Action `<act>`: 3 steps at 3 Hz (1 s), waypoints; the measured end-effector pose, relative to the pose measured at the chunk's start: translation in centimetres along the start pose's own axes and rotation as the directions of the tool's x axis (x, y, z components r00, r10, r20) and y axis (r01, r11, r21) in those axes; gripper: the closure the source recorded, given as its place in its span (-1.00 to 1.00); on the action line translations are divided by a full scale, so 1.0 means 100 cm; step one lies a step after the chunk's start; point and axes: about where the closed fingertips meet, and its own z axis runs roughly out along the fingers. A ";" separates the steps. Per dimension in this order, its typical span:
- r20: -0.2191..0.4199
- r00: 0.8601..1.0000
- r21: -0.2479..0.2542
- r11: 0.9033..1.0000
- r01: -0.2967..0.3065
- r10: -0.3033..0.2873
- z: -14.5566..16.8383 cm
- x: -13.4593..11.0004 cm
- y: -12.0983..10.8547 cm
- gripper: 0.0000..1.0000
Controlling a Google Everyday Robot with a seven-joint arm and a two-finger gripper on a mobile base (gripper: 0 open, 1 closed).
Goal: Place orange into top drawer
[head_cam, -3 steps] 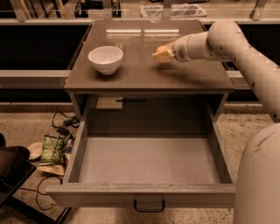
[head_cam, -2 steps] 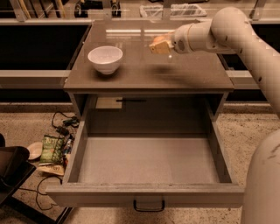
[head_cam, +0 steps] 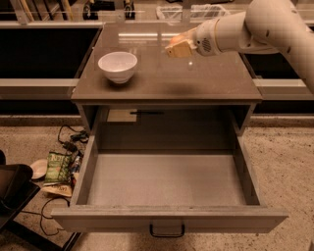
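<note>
The top drawer (head_cam: 167, 179) is pulled wide open below the counter, its grey floor bare and its dark handle (head_cam: 167, 229) at the front. My gripper (head_cam: 177, 48) hangs above the back right part of the countertop (head_cam: 206, 81), lifted off the surface. Its tan fingers (head_cam: 176, 50) are closed around the orange (head_cam: 183, 36), of which only a small orange patch shows. The gripper is behind the drawer opening and to the right of the white bowl (head_cam: 117, 66).
The white bowl stands on the left of the countertop. Clear bins (head_cam: 191, 11) sit on the shelf behind. A snack bag (head_cam: 59, 166), cables and a black object (head_cam: 12, 191) lie on the floor left of the drawer.
My gripper has lifted off the countertop with the orange and moved a little left and up. The drawer and the bowl have not moved.
</note>
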 end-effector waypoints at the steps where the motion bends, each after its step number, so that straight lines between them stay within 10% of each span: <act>1: -0.028 1.000 0.001 1.000 -0.007 0.007 -0.021 0.017 0.026 1.00; 3: 0.012 0.999 -0.109 0.993 0.045 -0.044 -0.063 0.085 0.092 1.00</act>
